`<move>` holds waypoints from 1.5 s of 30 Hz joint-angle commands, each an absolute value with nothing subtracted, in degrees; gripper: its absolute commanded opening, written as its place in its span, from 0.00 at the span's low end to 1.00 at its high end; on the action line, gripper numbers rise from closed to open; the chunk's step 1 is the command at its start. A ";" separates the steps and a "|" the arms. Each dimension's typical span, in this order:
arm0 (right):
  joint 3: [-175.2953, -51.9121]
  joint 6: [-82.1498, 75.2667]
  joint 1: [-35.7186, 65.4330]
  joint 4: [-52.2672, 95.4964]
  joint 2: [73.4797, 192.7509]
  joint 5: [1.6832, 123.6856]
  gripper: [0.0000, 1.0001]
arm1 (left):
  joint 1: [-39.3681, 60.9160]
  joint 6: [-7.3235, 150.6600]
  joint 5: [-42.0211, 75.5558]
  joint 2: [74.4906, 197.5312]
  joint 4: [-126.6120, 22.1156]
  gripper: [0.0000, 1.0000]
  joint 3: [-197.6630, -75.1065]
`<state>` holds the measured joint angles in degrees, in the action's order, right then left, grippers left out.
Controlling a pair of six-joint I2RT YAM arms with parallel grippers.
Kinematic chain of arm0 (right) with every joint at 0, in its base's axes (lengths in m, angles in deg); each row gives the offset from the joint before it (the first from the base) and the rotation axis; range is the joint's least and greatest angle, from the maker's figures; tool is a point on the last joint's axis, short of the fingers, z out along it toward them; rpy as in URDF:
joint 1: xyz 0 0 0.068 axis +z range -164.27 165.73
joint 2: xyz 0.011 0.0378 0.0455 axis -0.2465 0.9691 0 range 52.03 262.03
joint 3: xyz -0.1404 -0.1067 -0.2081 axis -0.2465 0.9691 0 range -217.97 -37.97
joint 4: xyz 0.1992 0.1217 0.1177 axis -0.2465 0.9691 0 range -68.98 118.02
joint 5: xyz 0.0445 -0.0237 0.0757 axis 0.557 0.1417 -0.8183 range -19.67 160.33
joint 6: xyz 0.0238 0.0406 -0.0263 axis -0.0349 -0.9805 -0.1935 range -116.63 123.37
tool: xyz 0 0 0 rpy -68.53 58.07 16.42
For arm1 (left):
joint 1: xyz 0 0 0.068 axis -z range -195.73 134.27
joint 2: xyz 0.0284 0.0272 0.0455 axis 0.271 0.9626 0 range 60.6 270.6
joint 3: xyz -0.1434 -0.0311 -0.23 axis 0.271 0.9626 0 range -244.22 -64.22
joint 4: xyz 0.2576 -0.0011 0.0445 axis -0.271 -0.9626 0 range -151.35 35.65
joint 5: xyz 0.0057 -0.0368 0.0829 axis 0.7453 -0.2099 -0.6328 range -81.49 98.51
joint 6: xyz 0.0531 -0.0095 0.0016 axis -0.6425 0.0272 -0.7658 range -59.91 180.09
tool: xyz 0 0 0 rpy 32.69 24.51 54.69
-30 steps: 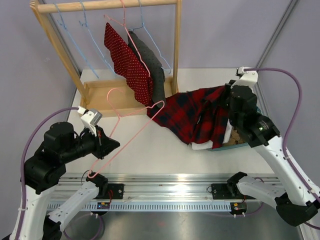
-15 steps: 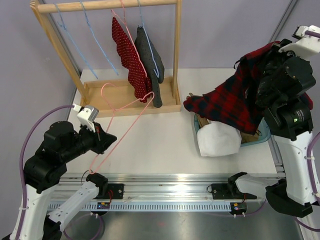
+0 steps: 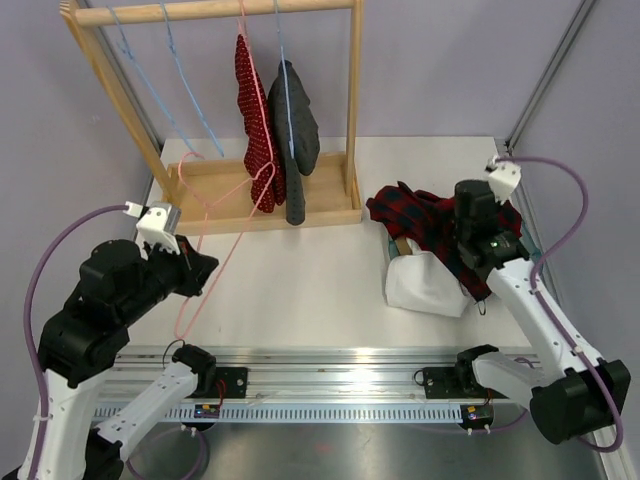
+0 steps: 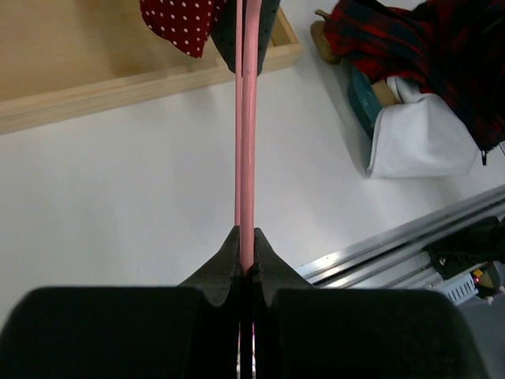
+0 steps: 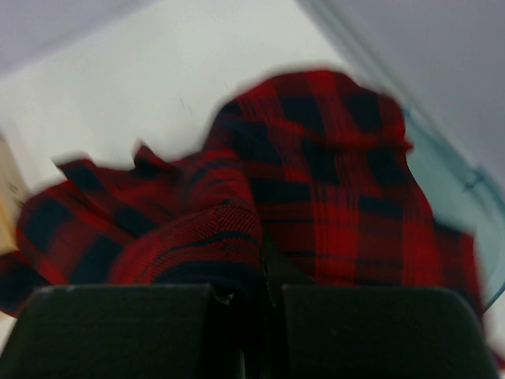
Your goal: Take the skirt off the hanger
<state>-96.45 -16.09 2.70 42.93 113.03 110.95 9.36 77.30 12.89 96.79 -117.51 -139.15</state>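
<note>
**Skirt off the hanger and bunched on the basket**

Just beyond the aluminium rail [image 3: 330, 365] at the near edge of the bench [image 3: 320, 275], the left hand [image 4: 246, 241] is seen clamped on the pink hanger [image 4: 247, 118]. The wire is pinched between the two fingertips with no gap left. The hanger is bare. It is tilted up and away from the hand, and its upper part is seen in front of the wooden base of the rack [image 3: 352, 95].

Further right, the plaid skirt [image 3: 425, 215] is bunched on top of the teal basket [image 4: 361, 101] at the right side of the bench, well apart from the hanger. The right hand [image 5: 264, 276] is closed on a fold of the skirt. In the wrist view, red-and-navy cloth is gripped between the fingers and draped over their tips. A white cloth [image 3: 425, 285] is hung over the near side of the basket, partly under the skirt and touching it.

At the far side of the bench the rack is stood upright. A red polka-dot garment [image 3: 252, 110] and a grey garment [image 3: 298, 130] are hung side by side from its top bar, close together. To their left, two blue hangers [image 3: 193, 90] are hooked on the same bar with nothing on them.
</note>
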 commanded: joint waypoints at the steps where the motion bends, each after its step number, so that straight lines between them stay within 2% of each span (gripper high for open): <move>1: -87.49 -32.36 0.94 37.81 111.10 104.52 0.00 | 9.59 77.76 5.09 99.53 -114.64 0.00 -143.84; 4: -81.16 -36.95 1.02 34.91 109.17 98.91 0.00 | 9.67 77.14 0.78 102.08 -114.73 0.00 -146.56; 5: -79.82 -37.84 0.94 34.04 108.03 97.41 0.04 | 9.59 76.97 -0.88 102.79 -114.04 0.00 -147.18; 6: -78.67 -38.28 0.94 32.63 107.59 94.00 0.58 | 9.59 76.53 -1.77 104.53 -113.33 0.00 -148.23; 7: -76.57 -37.94 0.94 31.40 107.41 92.14 0.83 | 9.59 76.26 -2.47 105.33 -112.46 0.00 -148.67; 8: -76.12 -38.02 0.94 30.87 107.49 90.82 0.95 | 9.59 76.00 -3.70 106.56 -110.71 0.00 -149.29; 9: -76.11 -38.28 0.94 31.73 107.58 89.41 0.99 | 9.59 75.47 -4.23 107.70 -109.99 0.00 -150.08; 15: -75.85 -37.24 0.94 34.46 104.95 85.71 0.99 | 9.59 73.98 -8.19 120.00 -106.65 0.00 -162.02; 21: -75.94 -35.56 0.94 37.63 99.06 84.04 0.99 | 9.59 74.77 -12.85 129.50 -113.05 0.00 -176.18; 26: -75.94 -35.56 1.02 39.04 96.60 81.41 0.99 | 9.59 74.15 -15.21 128.99 -117.98 0.00 -175.41; 30: -75.50 -35.56 0.94 37.72 96.94 80.35 0.99 | 9.59 72.84 -16.10 126.18 -111.67 0.00 -169.70; 35: -75.85 -35.74 0.94 37.80 98.71 78.77 0.99 | 9.59 67.84 -16.28 128.54 -99.89 0.00 -169.24; 45: -73.92 -35.56 0.94 40.79 93.09 78.41 0.99 | 3.10 67.73 -10.48 151.03 -98.12 0.00 -191.91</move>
<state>-74.35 -35.54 1.04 39.61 94.69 79.76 5.75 67.64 -12.86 147.19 -101.84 -186.93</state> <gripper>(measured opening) 0.993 0.027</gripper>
